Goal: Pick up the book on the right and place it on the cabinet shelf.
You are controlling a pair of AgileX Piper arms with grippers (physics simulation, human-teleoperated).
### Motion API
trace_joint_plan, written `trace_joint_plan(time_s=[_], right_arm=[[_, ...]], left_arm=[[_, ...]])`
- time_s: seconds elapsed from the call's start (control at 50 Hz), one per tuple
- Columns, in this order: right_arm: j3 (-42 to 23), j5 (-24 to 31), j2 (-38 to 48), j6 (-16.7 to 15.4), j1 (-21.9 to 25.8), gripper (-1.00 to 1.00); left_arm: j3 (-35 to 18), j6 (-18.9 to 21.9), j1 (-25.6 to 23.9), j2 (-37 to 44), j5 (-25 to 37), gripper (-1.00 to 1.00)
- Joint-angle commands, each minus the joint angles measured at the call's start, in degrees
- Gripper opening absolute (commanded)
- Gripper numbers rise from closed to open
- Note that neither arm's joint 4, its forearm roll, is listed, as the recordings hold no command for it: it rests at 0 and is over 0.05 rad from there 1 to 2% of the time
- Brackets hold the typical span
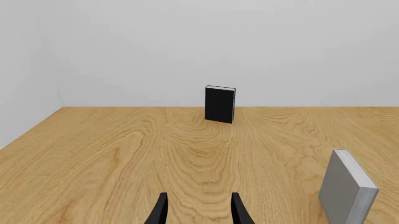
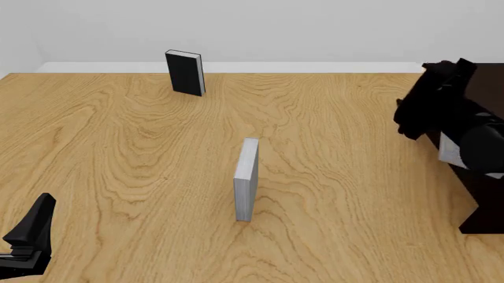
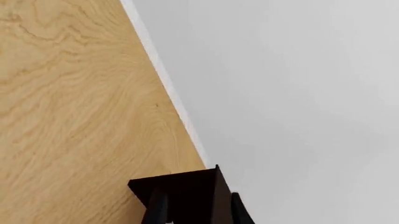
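The right gripper [image 2: 414, 121], jaws' state impossible to tell, hangs at the dark cabinet [image 2: 480, 194]; the left gripper [image 1: 198, 210] rests open over the desk [image 2: 118, 165].

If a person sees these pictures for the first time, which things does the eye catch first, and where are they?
First a black book standing upright at the far edge of the wooden table, left of centre. Next a slim grey book standing edge-on mid-table. At the right edge, the right arm's dark bulk overlaps a very dark cabinet, with a light-grey patch showing there.
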Motion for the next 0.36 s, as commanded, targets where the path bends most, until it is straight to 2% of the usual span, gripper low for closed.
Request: trace_joint_plan(time_s=[0.02, 0.36], right_arm=[[-1.8, 7.3, -6.59, 5.78, 3.07, 1.0], [1.84, 12.37, -16.59, 8.48, 4.34, 1.0]], left_arm=[[0.0, 0.0, 0.0, 0.0, 0.0, 1.0], [0.0, 0.0, 0.0, 0.0, 0.0, 1.0]])
